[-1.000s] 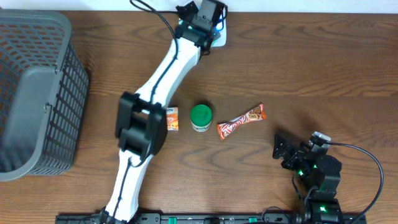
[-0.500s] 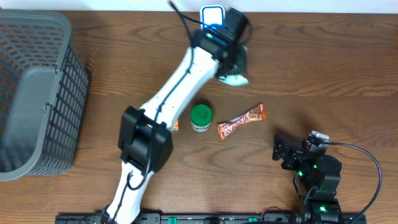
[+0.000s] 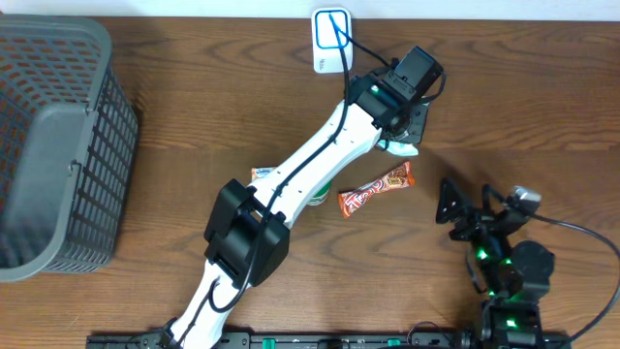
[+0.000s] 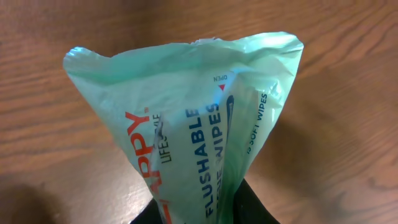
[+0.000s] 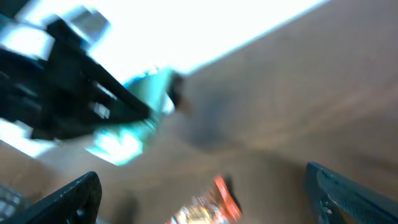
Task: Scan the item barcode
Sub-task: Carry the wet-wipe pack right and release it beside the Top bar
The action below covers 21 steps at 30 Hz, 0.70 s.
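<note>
Wipes pack (image 4: 186,124), mint green and printed "FLUSHABLE WIPES", is held over the wooden table (image 3: 542,87). The left gripper (image 3: 407,131) pinches it at 1 end, its 2 fingers pressed together on the film. In the overhead view the pack sits at about 1 o'clock from the table's centre, and only a pale corner of it shows beneath the wrist. Whether its free end touches the wood I cannot tell.

A white device with a blue outline (image 3: 329,39) lies at 12 o'clock by the far edge, toward 10 o'clock from the pack and apart from it. A candy bar (image 3: 376,188) lies on the table near the pack, toward 7 o'clock from it. At 9 o'clock from the bar, a green tub (image 3: 324,197) and a small orange box (image 3: 262,174) are mostly covered by the left arm. A grey basket (image 3: 58,145) fills the 9 o'clock edge.

The right gripper (image 3: 448,204) sits at 4 o'clock, jaws spread wide with nothing between them. Its wrist view is blurred.
</note>
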Each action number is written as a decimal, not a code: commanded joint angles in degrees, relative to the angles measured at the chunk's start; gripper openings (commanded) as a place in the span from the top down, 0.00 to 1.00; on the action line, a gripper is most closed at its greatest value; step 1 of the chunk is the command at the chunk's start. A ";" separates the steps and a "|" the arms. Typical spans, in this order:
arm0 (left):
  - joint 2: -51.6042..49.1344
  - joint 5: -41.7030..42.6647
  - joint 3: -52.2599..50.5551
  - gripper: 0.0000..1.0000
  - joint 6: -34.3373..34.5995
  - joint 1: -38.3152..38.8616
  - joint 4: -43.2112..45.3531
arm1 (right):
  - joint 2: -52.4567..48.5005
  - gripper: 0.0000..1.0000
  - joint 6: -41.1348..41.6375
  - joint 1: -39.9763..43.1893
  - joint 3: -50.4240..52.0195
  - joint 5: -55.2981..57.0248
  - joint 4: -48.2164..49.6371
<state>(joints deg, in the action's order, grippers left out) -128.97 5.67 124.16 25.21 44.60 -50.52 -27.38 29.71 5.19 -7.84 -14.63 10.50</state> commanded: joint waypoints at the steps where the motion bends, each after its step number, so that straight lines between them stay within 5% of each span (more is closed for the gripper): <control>1: -2.89 -1.20 -0.20 0.83 -0.98 1.33 0.74 | 0.11 0.01 0.20 2.05 -5.09 -0.24 -2.40; 7: -7.10 0.46 -0.20 0.83 -0.98 2.64 0.50 | 0.11 0.01 -0.28 8.48 -12.96 -0.24 -16.55; 9: -8.28 2.78 -0.20 0.65 -0.98 2.73 0.50 | 0.11 0.01 -1.42 10.73 -15.15 -0.26 -21.73; 12: -8.61 3.32 -0.20 0.19 -0.98 2.73 0.50 | 0.11 0.01 -3.02 13.31 -17.75 -0.28 -28.50; 18: -6.43 3.89 0.46 0.01 -1.53 2.34 0.70 | 0.09 0.01 -2.86 13.90 -18.34 -2.89 -30.51; 21: -3.63 7.34 1.60 0.02 -3.26 1.44 0.70 | 0.09 0.01 -2.36 13.90 -18.34 -5.05 -30.99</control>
<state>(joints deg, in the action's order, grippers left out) -137.71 9.76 124.05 23.83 47.18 -49.71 -27.38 27.90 18.41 -24.71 -16.75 -19.97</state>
